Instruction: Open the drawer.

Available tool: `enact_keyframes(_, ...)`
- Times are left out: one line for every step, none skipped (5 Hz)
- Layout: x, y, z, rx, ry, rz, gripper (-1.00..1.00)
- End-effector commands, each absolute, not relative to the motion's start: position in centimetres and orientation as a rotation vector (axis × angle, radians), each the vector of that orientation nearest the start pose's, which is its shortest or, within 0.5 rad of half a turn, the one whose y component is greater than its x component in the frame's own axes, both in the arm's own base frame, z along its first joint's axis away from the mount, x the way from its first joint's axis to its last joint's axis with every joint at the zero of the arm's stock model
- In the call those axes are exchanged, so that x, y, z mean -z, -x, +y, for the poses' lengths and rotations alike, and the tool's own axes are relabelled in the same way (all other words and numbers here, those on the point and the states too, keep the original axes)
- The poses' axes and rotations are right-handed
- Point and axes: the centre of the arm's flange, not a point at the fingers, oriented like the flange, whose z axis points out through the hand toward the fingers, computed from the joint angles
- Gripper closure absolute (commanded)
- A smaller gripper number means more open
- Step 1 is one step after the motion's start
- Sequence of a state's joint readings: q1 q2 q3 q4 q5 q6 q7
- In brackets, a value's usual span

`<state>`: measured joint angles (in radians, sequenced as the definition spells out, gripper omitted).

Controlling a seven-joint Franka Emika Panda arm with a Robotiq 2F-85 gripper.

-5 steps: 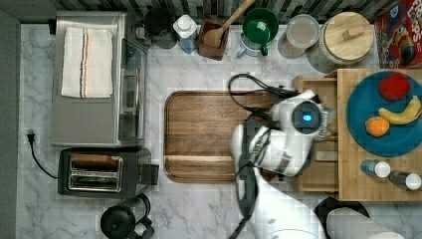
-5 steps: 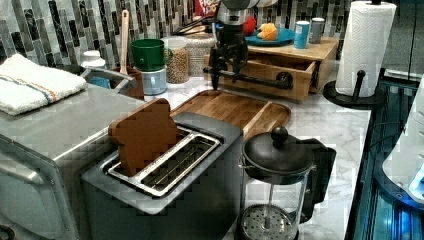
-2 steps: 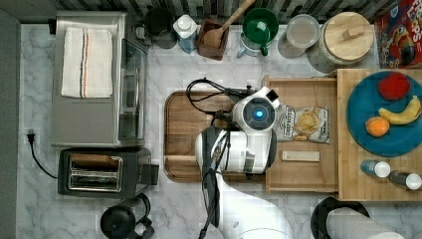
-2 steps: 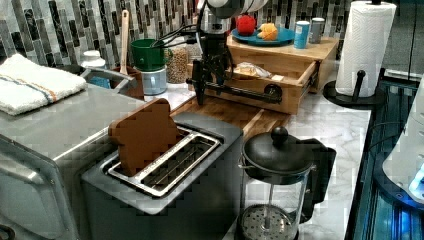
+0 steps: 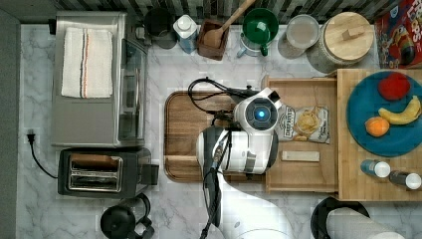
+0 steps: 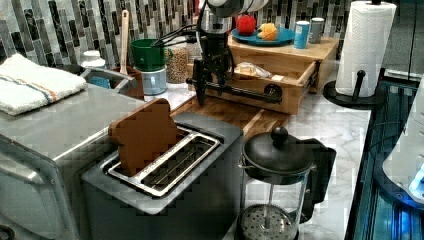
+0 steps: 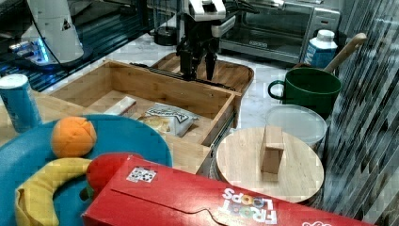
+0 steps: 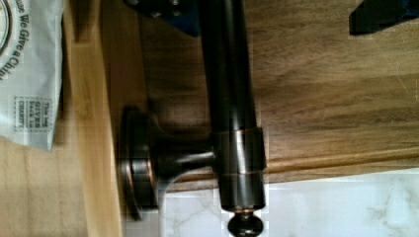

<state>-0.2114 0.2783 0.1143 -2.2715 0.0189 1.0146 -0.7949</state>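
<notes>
The light bamboo-coloured wooden drawer point(image 5: 301, 174) stands pulled out from under the butcher-block top point(image 5: 348, 189) toward the top view's left, so its open box lies bare between that top and the darker brown rounded-corner wooden tray point(image 5: 181, 129) on the white marble counter point(image 5: 169, 59). Its front board overhangs the tray's edge. The drawer opens toward the top view's left; the front board and the long thin black bar handle point(image 6: 245, 91) run crosswise to that, up and down in the top view and level along the front in the left view. In the wrist view the handle point(image 8: 230, 98) is a dark round bar standing off the front board on a short post with a round base plate, ending in a small knob.

Inside the drawer lie a white bag of chips point(image 5: 303, 123) and a small pale stick-shaped packet point(image 5: 300, 156).

The Franka arm's black gripper point(image 7: 197, 70) points straight down at the drawer's front. In the left view its fingers point(image 6: 200, 85) straddle the handle near the left view's left end, set wide about the bar; whether the pads press on it I cannot tell.

On the butcher-block top sits a blue plate point(image 5: 368, 142).
</notes>
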Motion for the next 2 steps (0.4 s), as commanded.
enact_keyframes(-24.88,-53.4,2.7,0.034,3.07,0.057,-1.0)
enact_keyframes(-24.87,-53.4,2.7,0.033,3.07,0.058,-1.0)
